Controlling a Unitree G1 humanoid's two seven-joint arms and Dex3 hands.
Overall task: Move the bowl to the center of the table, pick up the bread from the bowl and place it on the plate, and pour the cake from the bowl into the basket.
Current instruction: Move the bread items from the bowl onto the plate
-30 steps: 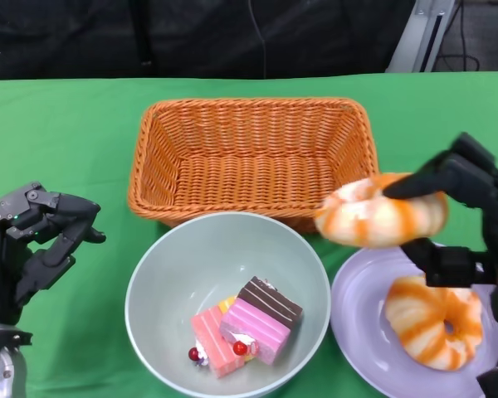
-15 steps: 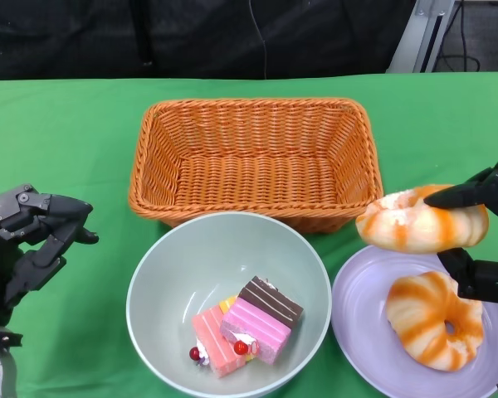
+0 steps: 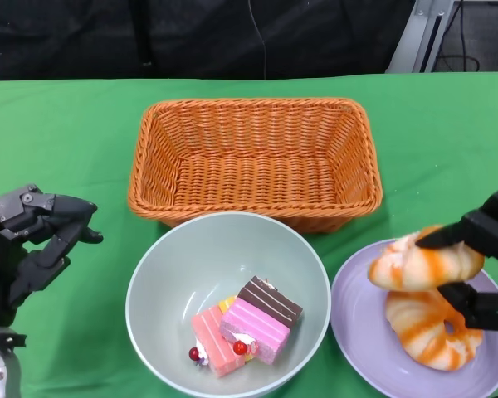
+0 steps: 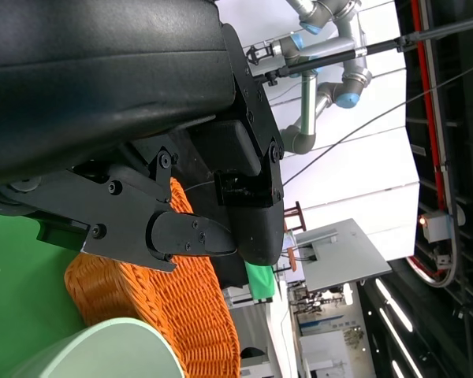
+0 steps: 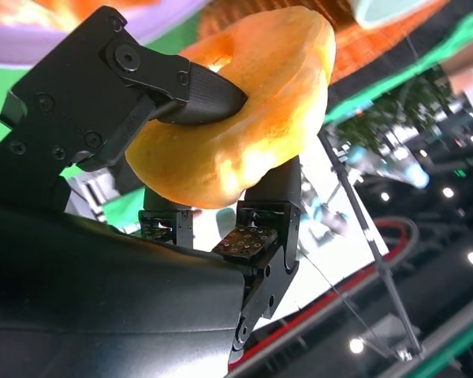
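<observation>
My right hand (image 3: 481, 269) grips an orange-and-white ring bread (image 3: 425, 264) just above the lilac plate (image 3: 361, 332) at the lower right; the right wrist view shows the same bread (image 5: 236, 118) pinched between its fingers (image 5: 181, 90). A second ring bread (image 3: 427, 327) lies on the plate beneath it. The pale green bowl (image 3: 162, 274) stands at the front centre and holds pink, brown and striped cake pieces (image 3: 249, 323). Behind it is the empty orange wicker basket (image 3: 253, 157). My left hand (image 3: 29, 245) hovers at the far left, fingers closed and holding nothing.
Green cloth covers the table (image 3: 58, 133). The bowl's rim nearly touches the basket's front wall and the plate's edge. The left wrist view shows the basket (image 4: 189, 315) and the bowl rim (image 4: 102, 350) beyond my left hand's fingers (image 4: 181, 236).
My right hand has carried the bread rightward and down, from in front of the basket's right corner to just above the plate. The left hand has barely moved.
</observation>
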